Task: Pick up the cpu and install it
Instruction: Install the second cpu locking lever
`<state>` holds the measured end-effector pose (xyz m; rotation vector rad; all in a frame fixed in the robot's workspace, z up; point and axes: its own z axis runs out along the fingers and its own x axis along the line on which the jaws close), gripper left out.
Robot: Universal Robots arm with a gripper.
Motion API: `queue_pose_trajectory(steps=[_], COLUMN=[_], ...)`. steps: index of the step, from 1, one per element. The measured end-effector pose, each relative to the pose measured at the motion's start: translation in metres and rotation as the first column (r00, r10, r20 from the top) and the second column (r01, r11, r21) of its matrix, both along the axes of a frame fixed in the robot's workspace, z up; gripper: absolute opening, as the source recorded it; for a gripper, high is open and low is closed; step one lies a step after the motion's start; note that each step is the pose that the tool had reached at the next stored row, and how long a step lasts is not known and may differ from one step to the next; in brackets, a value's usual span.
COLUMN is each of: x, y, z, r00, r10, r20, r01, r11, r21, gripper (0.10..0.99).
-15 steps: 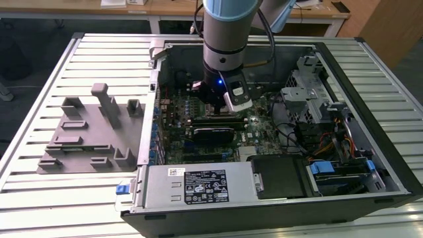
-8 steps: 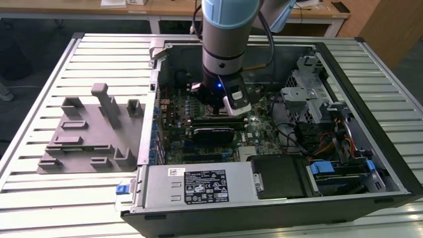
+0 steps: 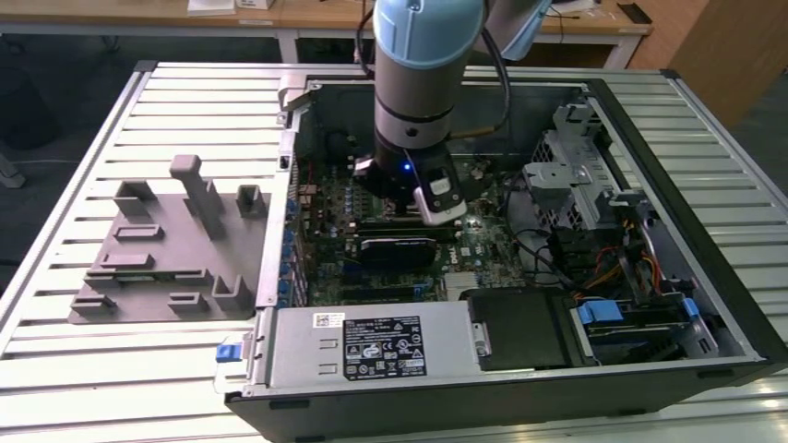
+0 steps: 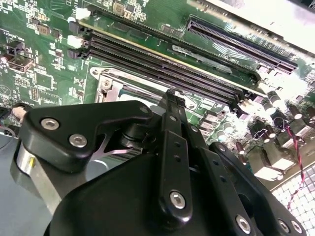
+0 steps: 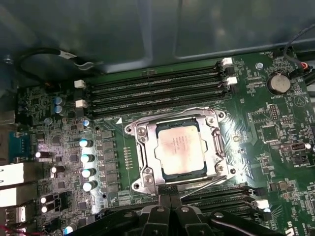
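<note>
cpu (image 4: 147, 101) in plain view beyond gripper (image 4: 170, 105) in first wrist view; fingertips visible

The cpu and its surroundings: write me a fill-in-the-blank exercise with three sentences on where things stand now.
1. In the first wrist view the cpu lies in the metal ____ on the green motherboard.
2. Most of the long black memory slots beside it are ____.
3. In the exterior view the arm reaches down into the open computer ____.

Missing words: socket; empty; case

One cpu (image 5: 179, 146), one open computer case (image 3: 689, 365), one grey fixture block (image 3: 166, 249), one robot arm (image 3: 419, 83)
</note>
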<state>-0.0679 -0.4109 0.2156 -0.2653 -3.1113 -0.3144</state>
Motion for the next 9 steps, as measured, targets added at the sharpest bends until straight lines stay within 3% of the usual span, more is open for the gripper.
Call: queue_pose_trajectory(steps=[5, 9], x=[-0.0030, -0.0054], y=[-0.0051, -0.0106], z=[-0.0009, -0.0017], r00=[1.0000, 1.0000], r10=[0.005, 0.010], r20=[0.0000, 0.0000], r01=[-0.005, -0.010], r11=[0.9996, 0.9993], r21=[0.028, 0.036], gripper=[0.106, 0.106])
